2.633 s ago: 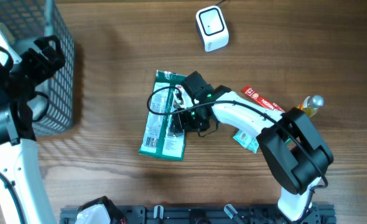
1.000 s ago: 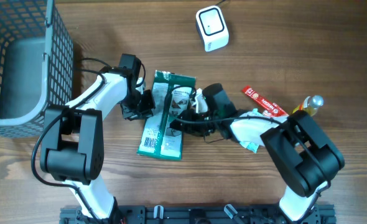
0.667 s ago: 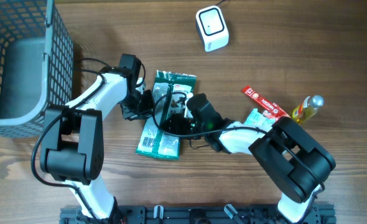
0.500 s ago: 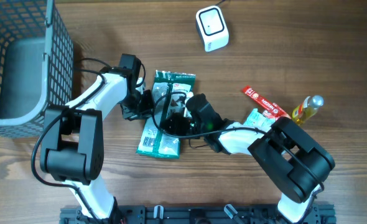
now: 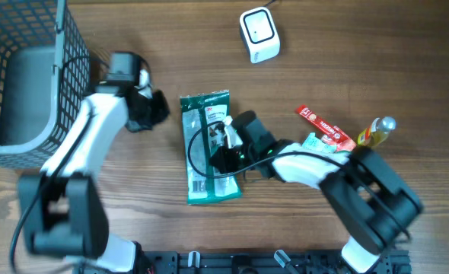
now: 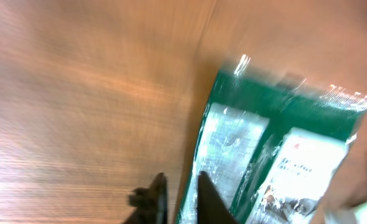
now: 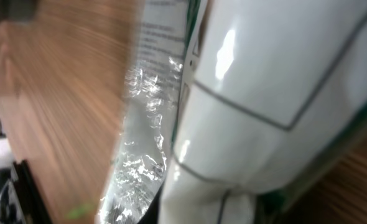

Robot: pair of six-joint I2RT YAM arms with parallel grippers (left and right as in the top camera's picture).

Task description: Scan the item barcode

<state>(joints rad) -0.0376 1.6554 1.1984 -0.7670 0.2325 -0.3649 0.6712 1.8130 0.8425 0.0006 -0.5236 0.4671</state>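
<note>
While we read the scene from the left, the plastic basket (image 5: 27, 68) sat at the table (image 5: 133, 205) edge. The left gripper (image 5: 154, 106) was clenched on nothing, just clear of the green package (image 5: 203, 114). That package lay flat mid-table. The right gripper (image 5: 220, 149) was closed atop it; film was pinched. Further right we noted 1 white scanner (image 5: 259, 34), 1 red packet (image 5: 323, 124) and 1 bottle (image 5: 377, 131).

Green packet (image 5: 209, 186) glossy crinkled plastic film; table (image 5: 346, 46) matt grained wood; basket (image 5: 72, 84) plastic lattice
</note>
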